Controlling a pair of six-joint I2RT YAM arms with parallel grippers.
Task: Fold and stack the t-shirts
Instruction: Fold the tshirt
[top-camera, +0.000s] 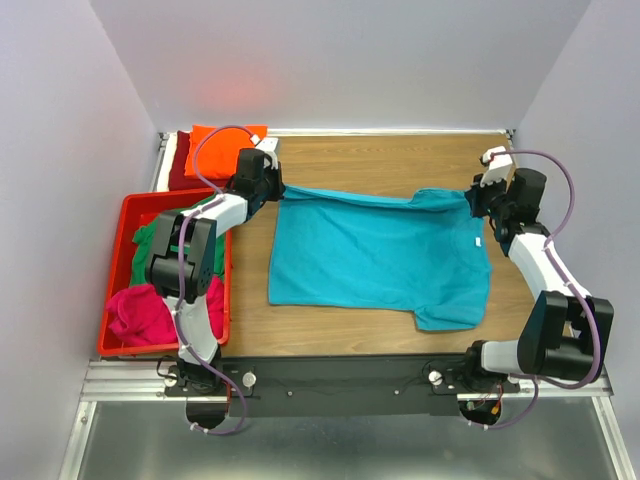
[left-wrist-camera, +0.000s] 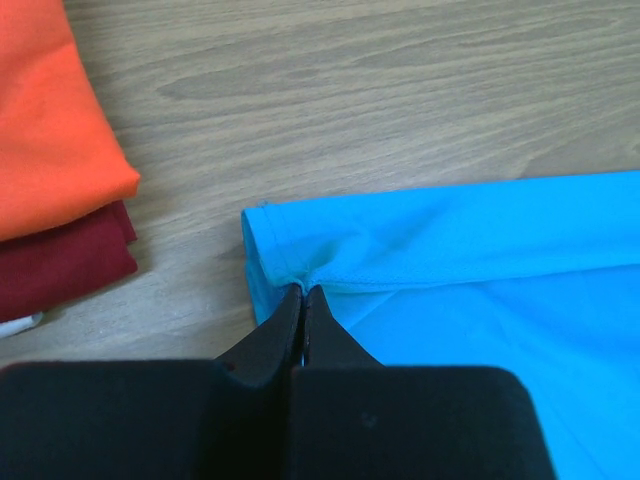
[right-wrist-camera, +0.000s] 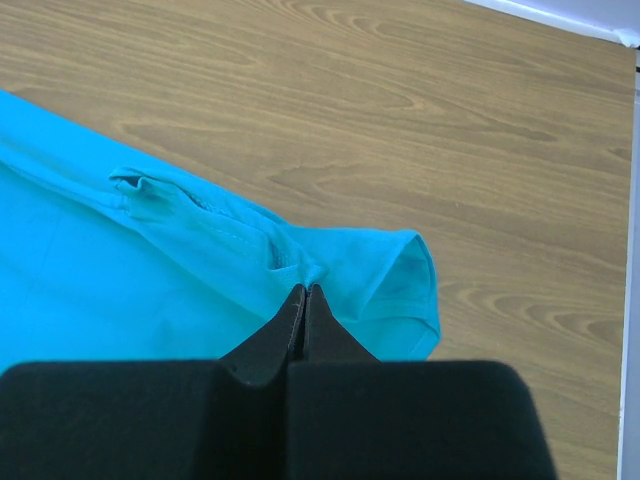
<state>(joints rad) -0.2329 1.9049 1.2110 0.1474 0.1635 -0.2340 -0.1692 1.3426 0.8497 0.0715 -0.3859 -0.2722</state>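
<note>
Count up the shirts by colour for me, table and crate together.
Turquoise shirt: 1
Orange shirt: 1
Dark red shirt: 1
Green shirt: 1
Magenta shirt: 1
White sliver under the dark red one: too little shows, so not counted
Total: 5 shirts

A: Left arm?
B: Stretched forward, elbow out left; left gripper pinched tight on turquoise t-shirt hem corner, jaws together.
A: Right arm?
B: Reaching forward too, elbow out to the right; right gripper clamped on same shirt by the sleeve, fingers pressed flat together.
</note>
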